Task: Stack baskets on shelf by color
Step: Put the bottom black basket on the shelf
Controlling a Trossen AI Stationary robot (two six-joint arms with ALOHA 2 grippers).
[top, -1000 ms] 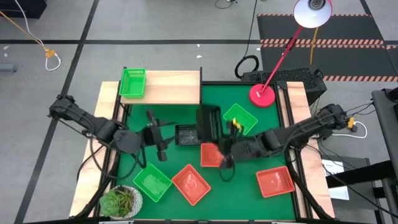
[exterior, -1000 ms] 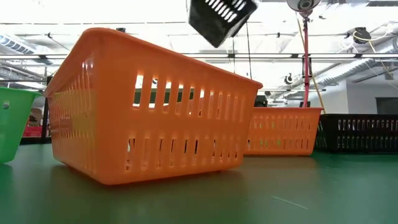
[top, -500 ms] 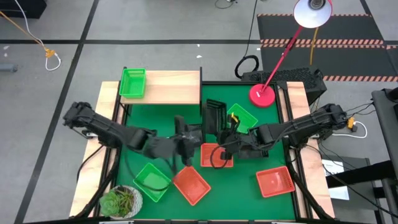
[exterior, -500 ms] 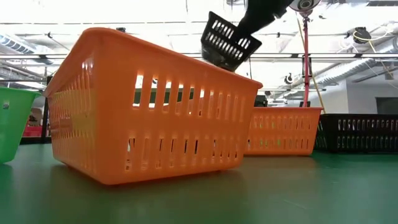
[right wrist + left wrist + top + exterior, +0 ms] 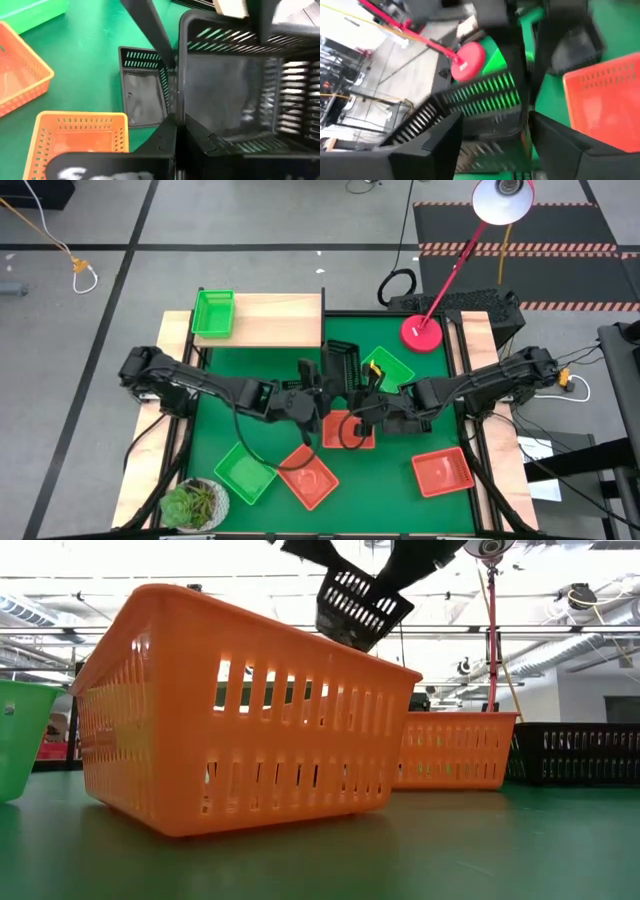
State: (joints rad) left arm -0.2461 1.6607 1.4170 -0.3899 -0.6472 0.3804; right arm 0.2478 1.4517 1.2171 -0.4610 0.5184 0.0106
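**A:** How far along was the sorting?

**B:** Barely begun. Only one bright green perforated plastic basket sat on the light wooden shelf, at its left end. The other green ones, the red-orange ones and a second black basket lay on the green mat, so nearly all the stacking was left.

**A:** And the grippers?

**B:** The right gripper was clamped on the rim of a black mesh-sided basket, held tilted above the mat's middle. The left gripper stood with its fingers apart, straddling that basket's wall, not closed on it.

**A:** What had changed from a second before?

**B:** The left arm had reached in from the mat's left side up to the raised basket, and the right arm had carried that basket slightly toward the shelf side. The shelf's contents were the same.
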